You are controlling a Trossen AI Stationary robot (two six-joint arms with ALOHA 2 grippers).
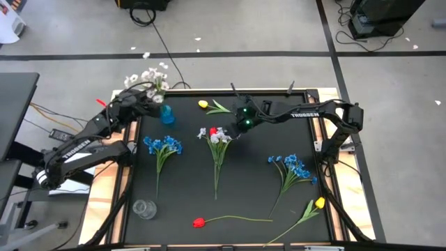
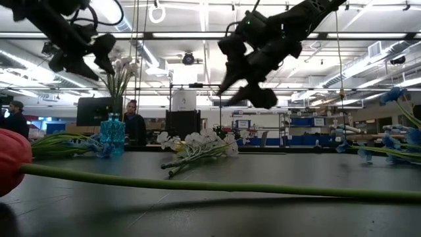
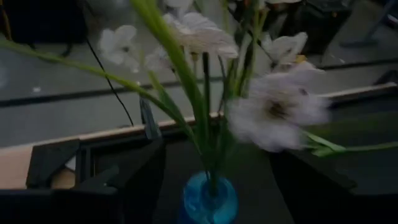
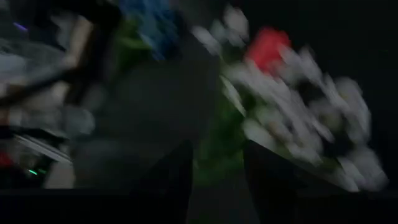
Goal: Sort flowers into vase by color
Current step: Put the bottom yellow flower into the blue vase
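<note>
Your right claw (image 1: 234, 130) is hovering, fingers parted and empty, just above the white spray (image 1: 218, 137) lying below it mid-mat. Descend on its stems, not blossoms; a red bloom (image 1: 213, 131) is crowding them.

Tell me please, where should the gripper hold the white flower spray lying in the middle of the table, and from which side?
Probably grip the white spray on its bare green stem, below the blossoms, coming from straight above with fingers across the stem. It lies flat, and its head is bushy with a red bloom against it.
</note>
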